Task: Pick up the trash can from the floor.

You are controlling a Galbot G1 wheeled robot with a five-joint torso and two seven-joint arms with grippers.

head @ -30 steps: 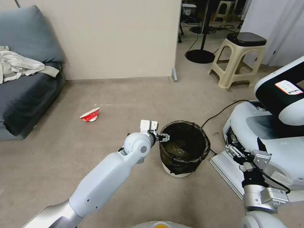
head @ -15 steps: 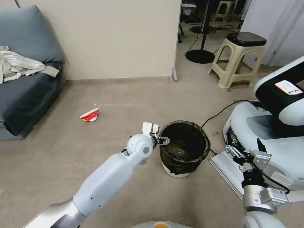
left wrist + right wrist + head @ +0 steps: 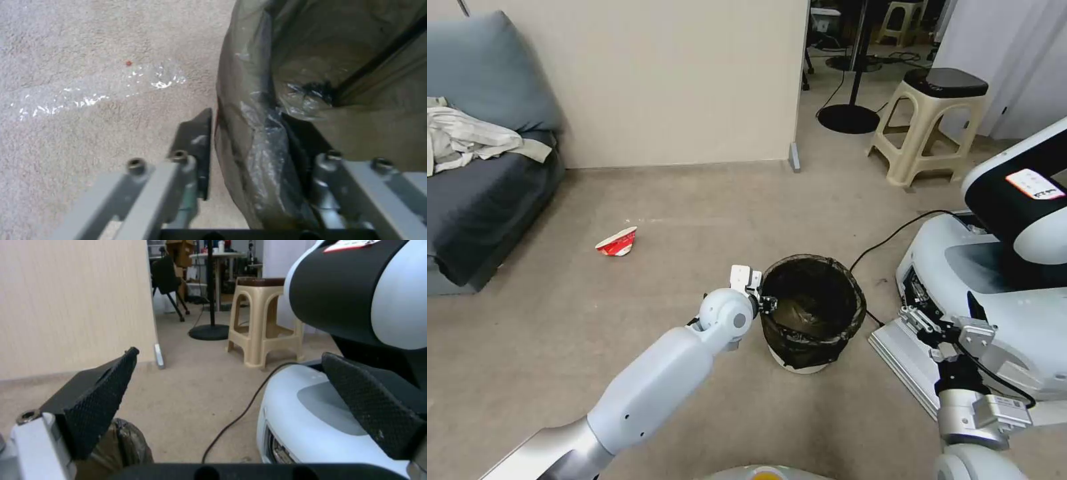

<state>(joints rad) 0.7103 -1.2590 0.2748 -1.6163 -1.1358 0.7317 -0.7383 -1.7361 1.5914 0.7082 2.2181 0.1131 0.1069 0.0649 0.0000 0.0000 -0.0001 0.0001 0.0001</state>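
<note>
Head view: the trash can (image 3: 812,313) stands upright on the floor (image 3: 647,280), its dark bag folded over the rim. The left gripper (image 3: 765,302) is at the rim's near-left edge. The right gripper (image 3: 937,327) hangs low at the right, apart from the bin. A crushed paper cup (image 3: 617,241) lies well off to the left.

Left wrist view: the left gripper's fingers (image 3: 195,140) straddle the bagged rim, one outside the wall, one inside, closing on it.

Right wrist view: the right gripper's fingers (image 3: 104,390) are spread wide, holding nothing; a beige stool (image 3: 262,323) stands beyond
</note>
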